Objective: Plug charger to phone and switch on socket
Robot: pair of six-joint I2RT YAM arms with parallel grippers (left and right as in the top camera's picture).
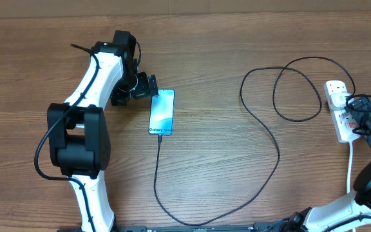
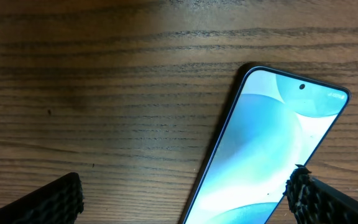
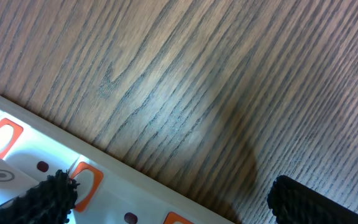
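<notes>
The left hand (image 1: 148, 87) is spread wide and holds nothing. It sits low over the wooden surface (image 1: 224, 51), just beside the far end of the phone (image 1: 162, 111). In the left wrist view one finger (image 2: 331, 202) overlaps the phone's (image 2: 266, 149) edge, and whether they touch cannot be told. The white left arm rises from the near edge, bends at the elbow and turns in toward the phone.

The phone lies flat with its screen lit light blue. Small text at its near end seems to read "Galaxy S24". The charger (image 1: 277, 154), a thin black cable, meets that end and loops across to the socket (image 1: 337, 109), a white strip at the far right.

The right hand (image 1: 356, 116) is also wide open and empty, and hovers over the socket. The right wrist view shows orange-red switches (image 3: 5, 137) and a printed power symbol.
</notes>
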